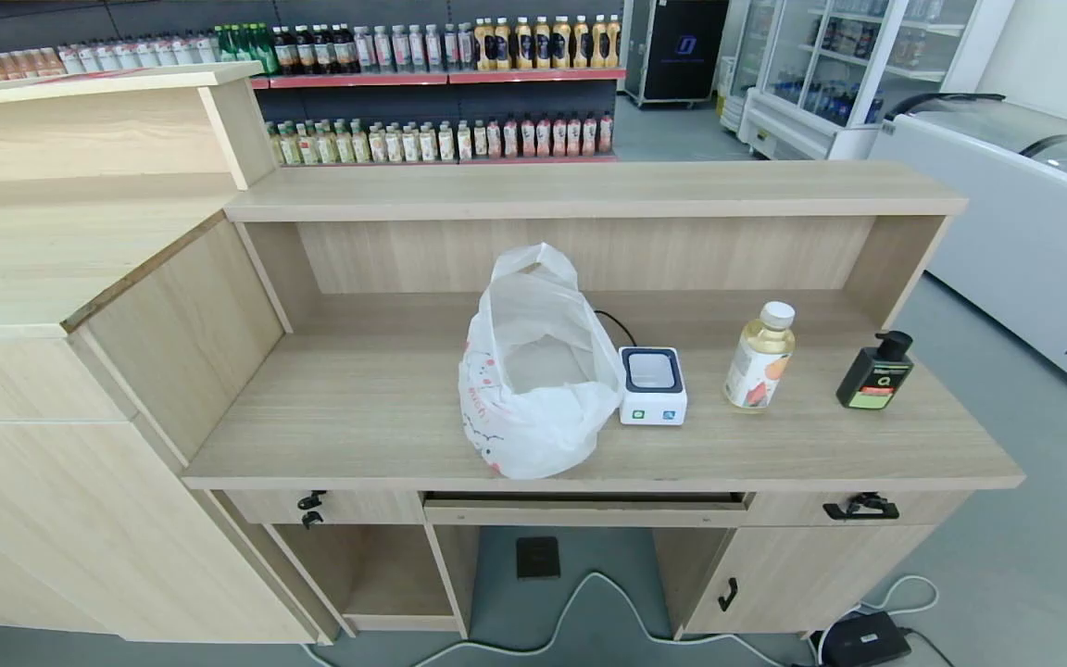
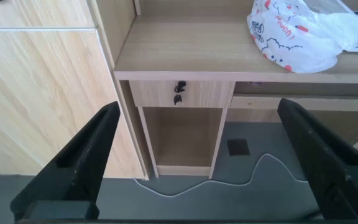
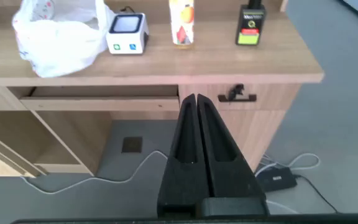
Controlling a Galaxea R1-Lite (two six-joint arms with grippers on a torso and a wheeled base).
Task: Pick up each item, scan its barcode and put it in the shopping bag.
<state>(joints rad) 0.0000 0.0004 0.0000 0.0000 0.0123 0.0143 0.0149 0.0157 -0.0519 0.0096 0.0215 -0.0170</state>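
A white plastic shopping bag [image 1: 533,371] stands open on the wooden counter [image 1: 385,435], with a small white barcode scanner [image 1: 652,385] just to its right. Further right stand a juice bottle with a white cap [image 1: 759,358] and a black pump bottle with a green label [image 1: 876,372]. My left gripper [image 2: 197,162] hangs open below and in front of the counter's left end, the bag [image 2: 297,31] beyond it. My right gripper [image 3: 197,134] is shut with nothing in it, low in front of the counter, facing the scanner [image 3: 127,33], juice bottle [image 3: 181,22] and pump bottle [image 3: 250,26].
The counter has a raised back shelf [image 1: 589,190] and a taller cabinet [image 1: 80,232] at its left. A pull-out tray [image 1: 584,505] and handled drawers sit under the top. Cables and a power brick [image 1: 862,639] lie on the floor. A chest freezer [image 1: 1034,232] stands at the right.
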